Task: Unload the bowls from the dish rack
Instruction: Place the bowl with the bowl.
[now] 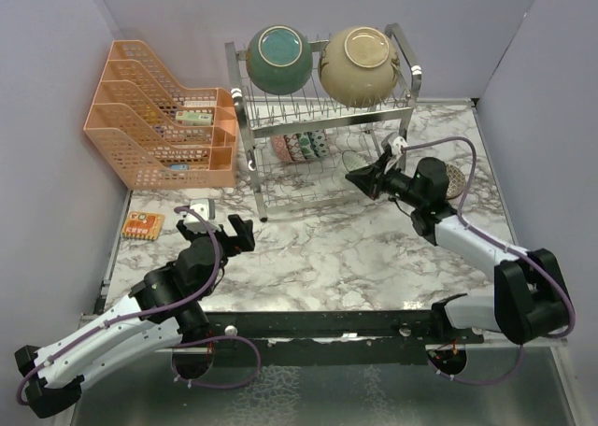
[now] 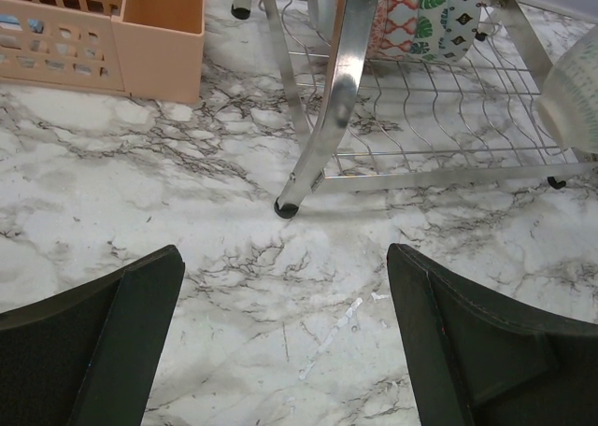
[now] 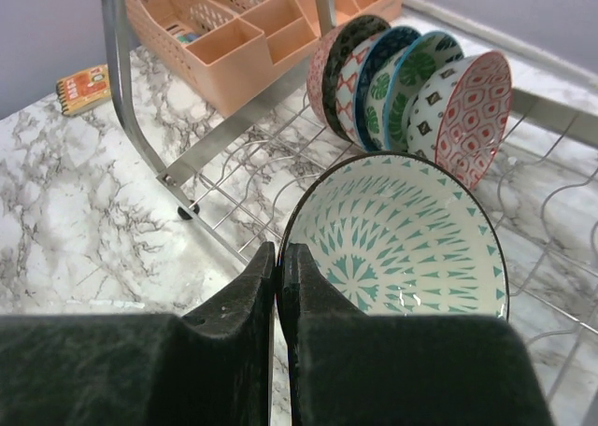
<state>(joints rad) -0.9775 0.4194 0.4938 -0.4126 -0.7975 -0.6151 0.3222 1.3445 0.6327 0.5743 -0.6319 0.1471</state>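
Note:
The silver wire dish rack stands at the back centre. A teal bowl and a cream bowl sit on its top tier. Several small patterned bowls stand on edge on the lower tier; they also show in the right wrist view. My right gripper is at the rack's front right. In its wrist view it is shut on the rim of a small white bowl with teal triangles, over the lower wires. My left gripper is open and empty above the marble, in front of a rack leg.
An orange mesh organizer stands left of the rack, close to its legs. A small orange packet lies at the left edge. A small patterned bowl rests on the table behind my right arm.

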